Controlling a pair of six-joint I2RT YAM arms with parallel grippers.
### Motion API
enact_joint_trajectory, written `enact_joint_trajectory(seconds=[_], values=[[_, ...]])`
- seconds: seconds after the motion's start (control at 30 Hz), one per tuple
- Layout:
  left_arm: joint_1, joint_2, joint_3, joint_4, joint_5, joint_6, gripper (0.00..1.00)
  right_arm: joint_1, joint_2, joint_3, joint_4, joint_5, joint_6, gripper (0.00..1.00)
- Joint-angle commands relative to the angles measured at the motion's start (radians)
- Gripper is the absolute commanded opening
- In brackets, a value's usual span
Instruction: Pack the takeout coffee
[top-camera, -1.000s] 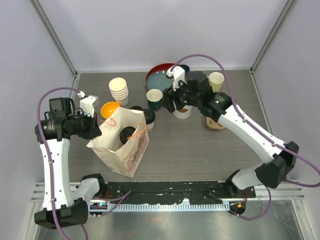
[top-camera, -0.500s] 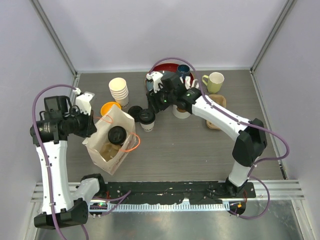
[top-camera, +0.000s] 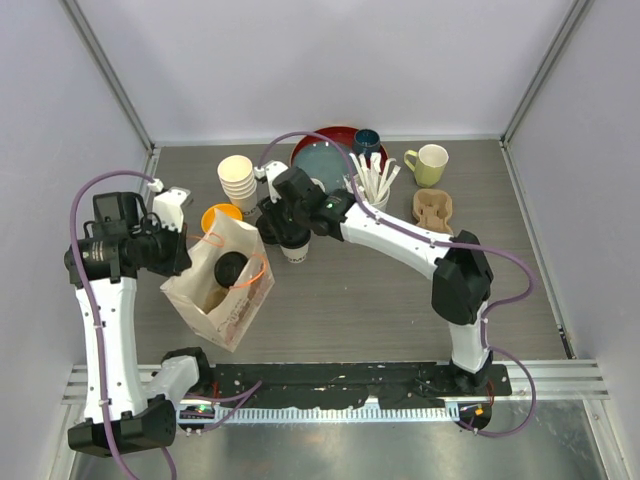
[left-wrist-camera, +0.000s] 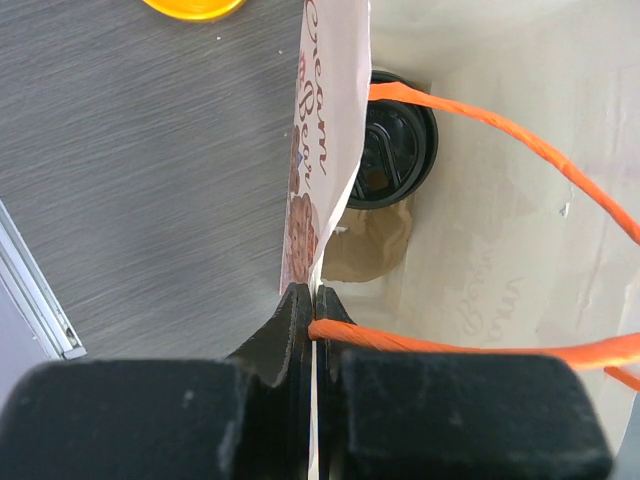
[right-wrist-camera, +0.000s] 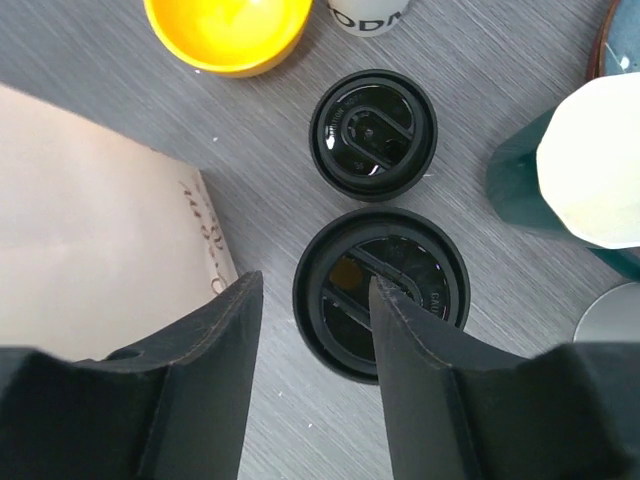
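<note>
**One coffee bagged, the other under the open right hand**

The paper bag (top-camera: 225, 300) stands tilted near the left edge of the surface (top-camera: 380, 290), its mouth open to the top camera. The left hand (left-wrist-camera: 312, 298) is closed tight on the bag's rim, pinching the paper wall between its fingers. An orange handle loop (left-wrist-camera: 480, 120) runs across the opening just beside the grip.

Inside the bag lies the first coffee cup (left-wrist-camera: 395, 150), its black lid facing the left wrist camera. It sits against the printed wall, above a brown fold at the bottom. I cannot tell whether it is upright.

The second coffee cup (right-wrist-camera: 400, 300) stands on the surface just right of the bag, left of the middle and towards the far edge. The right hand (right-wrist-camera: 315, 285) hangs directly over it with its two fingers half open and nothing held. From the right wrist view the lid shows in the gap between them, and neither finger can be seen touching it.

A smaller-looking black lid (right-wrist-camera: 373, 135) lies just beyond that cup; what is under it is unclear.

An orange bowl (top-camera: 220, 215) sits close to the bag's far side, and a stack of paper cups (top-camera: 238, 180) stands behind it. A dark teal mug (right-wrist-camera: 520, 185) is near the second cup on its right.
</note>
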Motion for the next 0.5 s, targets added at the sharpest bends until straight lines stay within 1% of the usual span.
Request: enact_joint_trajectory(seconds=[0.0, 0.2, 0.43, 0.47], values=[[-0.001, -0.014, -0.014, -0.104, -0.011, 0.004, 0.0, 0.005, 0.033, 0.07, 0.006, 0.108, 0.035, 0.5], [-0.001, -0.018, -0.017, -0.106, -0.017, 0.012, 0.0, 0.016, 0.088, 0.106, 0.0, 0.134, 0.024, 0.48], [-0.001, -0.019, -0.019, -0.106, -0.019, 0.018, 0.0, 0.028, 0.119, 0.104, -0.001, 0.139, 0.019, 0.47], [0.0, -0.021, -0.021, -0.103, -0.017, 0.018, 0.0, 0.03, 0.122, 0.106, -0.003, 0.14, 0.019, 0.46]])
